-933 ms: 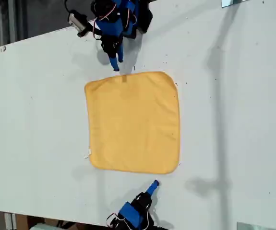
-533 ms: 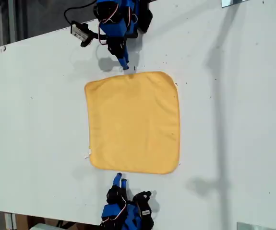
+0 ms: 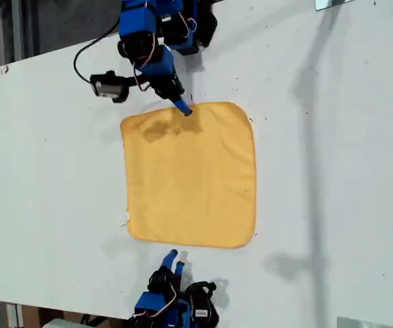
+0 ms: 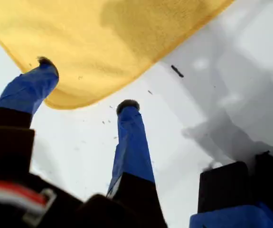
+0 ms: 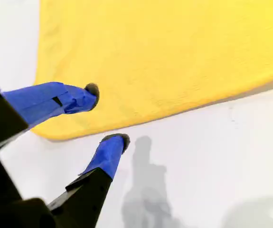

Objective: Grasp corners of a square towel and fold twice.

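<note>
White tabletop (image 3: 333,171) fills the exterior view, bare around the flat-spread towel (image 3: 189,174). My first gripper (image 4: 86,85) has its fingers spread wide, one blue tip (image 4: 43,71) over the towel's rounded corner (image 4: 65,97) and the other on bare table, contact unclear. My second gripper (image 5: 108,114) is likewise parted wide at another corner (image 5: 55,130). The towel has a white tag (image 3: 125,219) on the edge toward the exterior view's left.

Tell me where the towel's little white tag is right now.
The white tag sticks out from the towel's edge on the exterior view's left, near its lower corner, lying on the table.
</note>
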{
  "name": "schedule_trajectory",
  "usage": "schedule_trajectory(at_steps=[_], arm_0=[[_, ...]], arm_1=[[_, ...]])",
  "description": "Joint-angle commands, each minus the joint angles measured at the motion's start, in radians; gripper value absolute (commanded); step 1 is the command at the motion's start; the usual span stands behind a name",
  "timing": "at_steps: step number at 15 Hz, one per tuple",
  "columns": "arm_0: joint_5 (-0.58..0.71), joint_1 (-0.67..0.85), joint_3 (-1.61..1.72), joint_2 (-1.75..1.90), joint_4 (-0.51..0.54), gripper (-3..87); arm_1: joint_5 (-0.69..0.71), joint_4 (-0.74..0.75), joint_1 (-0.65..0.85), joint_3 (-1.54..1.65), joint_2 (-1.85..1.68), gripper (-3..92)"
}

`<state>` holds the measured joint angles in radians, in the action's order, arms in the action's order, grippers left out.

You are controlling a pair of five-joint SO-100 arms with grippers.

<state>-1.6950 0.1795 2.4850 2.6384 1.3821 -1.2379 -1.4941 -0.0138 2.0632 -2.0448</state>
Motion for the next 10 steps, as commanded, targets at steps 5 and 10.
schedule_trajectory(at_steps=[5, 10], arm_0=[[-0.376, -0.436, -0.397, -0.723, -0.097, 19.4], [-0.443, -0.505, -0.414, -0.764, -0.120, 19.5]], arm_1=[[-0.383, 0.060, -0.495, -0.192, 0.434, 32.3], [-0.377, 0.210, -0.557, -0.242, 0.586, 32.3]])
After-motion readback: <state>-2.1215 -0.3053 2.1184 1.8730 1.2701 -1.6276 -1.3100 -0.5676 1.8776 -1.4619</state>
